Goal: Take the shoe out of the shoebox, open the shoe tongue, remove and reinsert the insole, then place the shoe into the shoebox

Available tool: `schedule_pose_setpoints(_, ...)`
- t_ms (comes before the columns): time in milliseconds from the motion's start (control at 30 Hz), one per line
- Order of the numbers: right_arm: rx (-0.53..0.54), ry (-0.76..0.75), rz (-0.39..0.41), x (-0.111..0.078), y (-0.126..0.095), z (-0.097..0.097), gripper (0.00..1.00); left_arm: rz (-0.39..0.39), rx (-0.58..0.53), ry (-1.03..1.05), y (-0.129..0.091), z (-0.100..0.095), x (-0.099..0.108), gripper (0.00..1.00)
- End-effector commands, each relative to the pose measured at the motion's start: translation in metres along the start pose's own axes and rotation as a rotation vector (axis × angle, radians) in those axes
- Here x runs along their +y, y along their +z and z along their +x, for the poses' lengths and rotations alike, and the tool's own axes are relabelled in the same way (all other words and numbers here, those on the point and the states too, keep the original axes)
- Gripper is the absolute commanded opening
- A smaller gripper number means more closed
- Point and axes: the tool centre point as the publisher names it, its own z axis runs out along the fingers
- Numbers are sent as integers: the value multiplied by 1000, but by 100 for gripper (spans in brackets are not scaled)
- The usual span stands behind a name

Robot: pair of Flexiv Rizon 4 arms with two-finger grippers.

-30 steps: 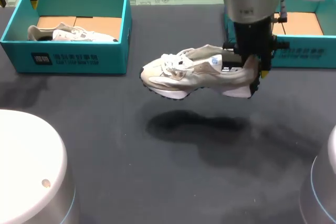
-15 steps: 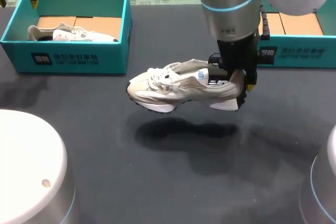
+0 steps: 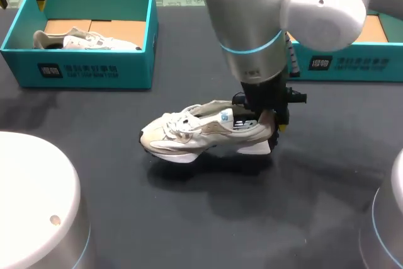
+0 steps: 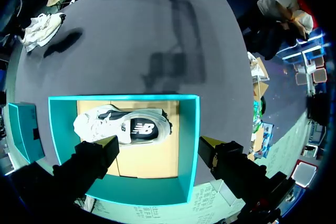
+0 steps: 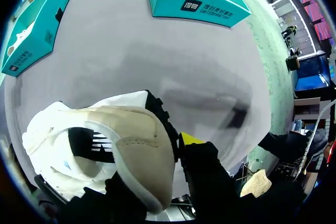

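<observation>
Dark tabletop point(image 3: 189, 218) lies under both arms, with a teal shoebox at each far side. The right pincer point(image 3: 267, 121) is clamped on the heel of a cream sneaker point(image 3: 189, 133), one finger down inside the collar and the other behind the heel outside. The sneaker stretches away from this pincer, toe toward the left arm's side, sole down and very low over the table. Its shadow sits tight beneath it, and I cannot tell whether the sole touches yet. The right shoebox point(image 3: 352, 64) stands beyond the pincer, well apart from the sneaker.

The left pincer point(image 4: 157, 148) hangs with its fingers spread and holding nothing, directly above the left shoebox point(image 3: 75, 70), where a second sneaker point(image 3: 88, 41) lies sole down.

By my reading, the first step is done or all but done: the sneaker is out of a box and in the middle of the table. Everything else is left. The tongue point(image 3: 221, 114) does not look pulled open, and the laces still cross the front. The insole is visible inside the sneaker, so it appears not to have been removed. Once those steps are done, the sneaker must still go into its shoebox.
</observation>
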Motion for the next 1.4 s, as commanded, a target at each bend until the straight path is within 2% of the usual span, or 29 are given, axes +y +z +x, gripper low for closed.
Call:
schedule_pose_setpoints(33, -14, 61, -15, -14, 13, 31, 0, 0, 2, 0, -1, 0, 0, 100)
schedule_pose_setpoints(200, -7, 85, -16, -15, 30, 45, 0, 0, 2, 0, -1, 0, 0, 100)
schedule_pose_setpoints(600, 1, 147, 28, -20, 61, 60, 0, 0, 2, 0, -1, 0, 0, 100)
schedule_pose_setpoints(900, -2, 238, 52, -25, 76, 65, 0, 0, 2, 0, -1, 0, 0, 100)
schedule_pose_setpoints(1400, 4, 328, 69, -24, 91, 60, 0, 0, 2, 0, -1, 0, 0, 100)
